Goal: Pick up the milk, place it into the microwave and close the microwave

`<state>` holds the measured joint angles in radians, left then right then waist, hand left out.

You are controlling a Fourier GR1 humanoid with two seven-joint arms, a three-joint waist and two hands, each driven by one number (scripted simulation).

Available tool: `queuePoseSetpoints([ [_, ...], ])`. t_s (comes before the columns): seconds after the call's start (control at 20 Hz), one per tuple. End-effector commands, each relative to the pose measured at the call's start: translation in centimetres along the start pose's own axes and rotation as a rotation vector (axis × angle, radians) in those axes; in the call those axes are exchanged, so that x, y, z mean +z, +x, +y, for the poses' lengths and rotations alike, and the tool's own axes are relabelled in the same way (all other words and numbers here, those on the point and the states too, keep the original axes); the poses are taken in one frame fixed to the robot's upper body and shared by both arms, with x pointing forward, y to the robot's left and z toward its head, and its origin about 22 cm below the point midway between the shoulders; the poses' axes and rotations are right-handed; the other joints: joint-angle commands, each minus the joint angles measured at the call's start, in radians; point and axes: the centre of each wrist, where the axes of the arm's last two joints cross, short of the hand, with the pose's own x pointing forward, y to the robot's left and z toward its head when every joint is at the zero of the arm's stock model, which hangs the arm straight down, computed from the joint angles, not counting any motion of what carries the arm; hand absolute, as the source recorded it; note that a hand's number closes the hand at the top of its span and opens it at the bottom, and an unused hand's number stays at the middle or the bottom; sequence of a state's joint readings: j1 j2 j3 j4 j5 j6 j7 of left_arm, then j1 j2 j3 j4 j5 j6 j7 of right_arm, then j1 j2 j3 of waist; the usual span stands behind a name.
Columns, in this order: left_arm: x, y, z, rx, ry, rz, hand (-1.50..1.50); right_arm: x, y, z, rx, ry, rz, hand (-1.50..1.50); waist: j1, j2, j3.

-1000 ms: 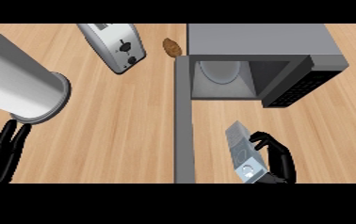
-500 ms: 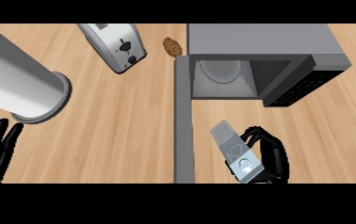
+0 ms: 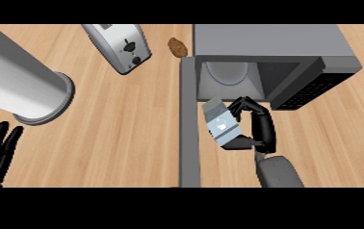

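Fingers [image 3: 245, 106] of the right hand [image 3: 262, 127] are wrapped round the milk carton [image 3: 219, 123], holding it tilted just in front of the open microwave [image 3: 270, 40], right beside its swung-out door [image 3: 189, 141]. Over at the lower left edge the left hand [image 3: 8, 144] rests, fingers straight. A toaster [image 3: 117, 45] lies on the wooden counter [image 3: 128, 127].

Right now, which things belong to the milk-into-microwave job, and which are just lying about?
Job: milk, held in the right hand; microwave, with its door open.
Lying about: toaster; brown lump; metal cylinder; left hand, resting open at the left edge.
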<state>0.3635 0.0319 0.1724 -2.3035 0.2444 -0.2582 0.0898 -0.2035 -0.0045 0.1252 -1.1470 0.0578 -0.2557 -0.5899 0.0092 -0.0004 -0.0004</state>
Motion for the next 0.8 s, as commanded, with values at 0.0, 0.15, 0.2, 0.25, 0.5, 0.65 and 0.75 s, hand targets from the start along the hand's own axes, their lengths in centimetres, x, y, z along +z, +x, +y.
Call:
queuePoseSetpoints([
  [0.0,-0.2,0.1,1.3,-0.015,-0.008,-0.013,-1.50,-4.0,0.3,0.9,0.102,-0.043,0.053,1.50,0.005,0.002,0.000],
  [0.15,-0.4,-0.7,0.8,-0.022,-0.021,0.012,-1.50,-6.7,-0.3,1.5,0.163,-0.065,0.090,1.50,0.011,0.004,0.001],
  [0.2,0.8,-0.7,1.6,0.011,0.000,-0.006,-1.50,-8.1,0.0,-0.9,0.176,-0.066,0.097,1.50,0.013,0.003,0.000],
  [0.25,-1.0,-0.2,0.5,-0.013,-0.024,-0.003,-1.50,-9.4,0.2,0.3,0.188,-0.044,0.087,1.50,0.009,0.005,0.001],
  [0.5,0.3,-1.0,0.8,0.000,-0.027,-0.001,-1.50,-12.1,-0.7,-0.9,0.263,-0.097,0.128,1.50,0.025,0.008,0.001],
  [0.65,-2.1,-1.1,0.2,0.006,-0.040,-0.012,-1.50,-14.2,-0.3,-2.2,0.334,-0.104,0.121,1.50,0.041,0.022,0.003],
  [0.75,-1.3,-1.5,0.5,0.019,-0.056,-0.012,-1.50,-14.3,-0.7,-4.8,0.399,-0.153,0.146,1.50,0.047,0.022,0.002],
])
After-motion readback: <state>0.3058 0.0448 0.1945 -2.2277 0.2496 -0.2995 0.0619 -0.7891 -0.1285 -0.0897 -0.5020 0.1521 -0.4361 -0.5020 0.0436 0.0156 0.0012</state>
